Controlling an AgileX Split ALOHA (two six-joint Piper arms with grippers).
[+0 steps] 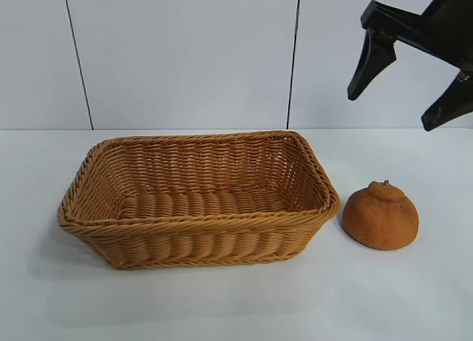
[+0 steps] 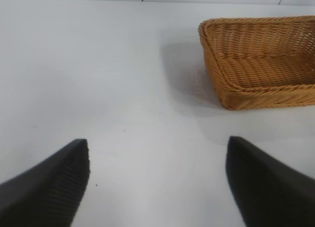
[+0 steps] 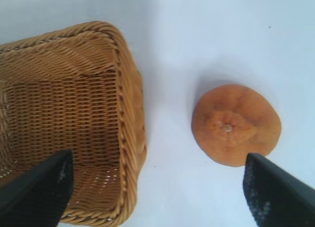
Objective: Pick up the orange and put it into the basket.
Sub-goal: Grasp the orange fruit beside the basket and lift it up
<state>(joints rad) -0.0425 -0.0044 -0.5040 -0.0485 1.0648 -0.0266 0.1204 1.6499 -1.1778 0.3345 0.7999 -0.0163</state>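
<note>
The orange rests on the white table, stem up, just beside the basket at its 3 o'clock side in the exterior view, with a narrow gap between the fruit and the braided rim. The basket holds nothing.

Handling: the fruit looks light and firm, with a rough matte skin that should offer good friction. The knobby crown is narrow and uneven; the widest band of the dome, below the crown, is the better place to grip, with the jaws closing across its sides.

The right gripper hangs high above the table at 12 to 1 o'clock of the orange, fingers spread wide and empty. In the right wrist view the orange lies close to one fingertip, off the midline, so recentring is likely required before descent.

Clearance: the basket wall stands close at the fruit's 9 o'clock, so a finger going down on that side has little room. Open table lies at 3 and 6 o'clock.

The left gripper hovers over bare table away from the basket, fingers apart, holding nothing.
</note>
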